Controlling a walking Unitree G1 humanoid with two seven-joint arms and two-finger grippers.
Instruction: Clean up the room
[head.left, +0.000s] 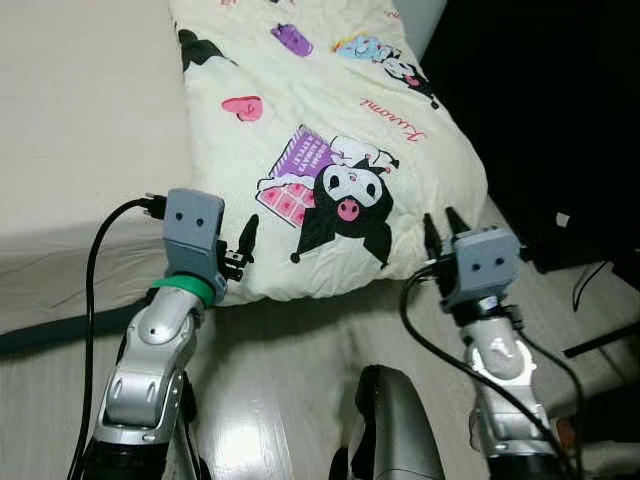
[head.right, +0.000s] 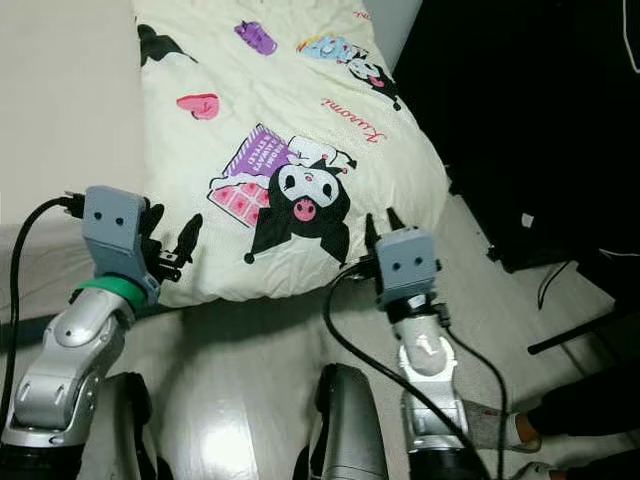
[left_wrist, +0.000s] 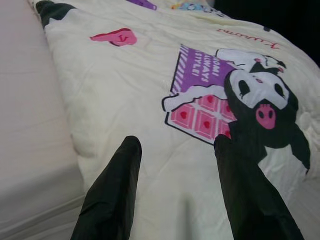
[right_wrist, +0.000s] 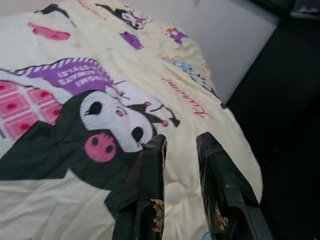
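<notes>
A pale yellow comforter (head.left: 330, 120) printed with black-and-pink cartoon figures lies over the bed, its near edge hanging towards me. My left gripper (head.right: 172, 230) is raised at the comforter's near left corner. It is open, with both fingers just above the fabric and nothing between them (left_wrist: 176, 144). My right gripper (head.left: 440, 220) points at the near right edge of the comforter. Its fingers stand a narrow gap apart to the right of the cartoon face print and hold nothing (right_wrist: 182, 139).
A bare beige mattress (head.left: 80, 120) runs along the left of the comforter. Pale wooden floor (head.left: 290, 350) lies between me and the bed. To the right is a dark area (head.left: 560, 100), with black cables (head.left: 590, 280) and a black bar on the floor.
</notes>
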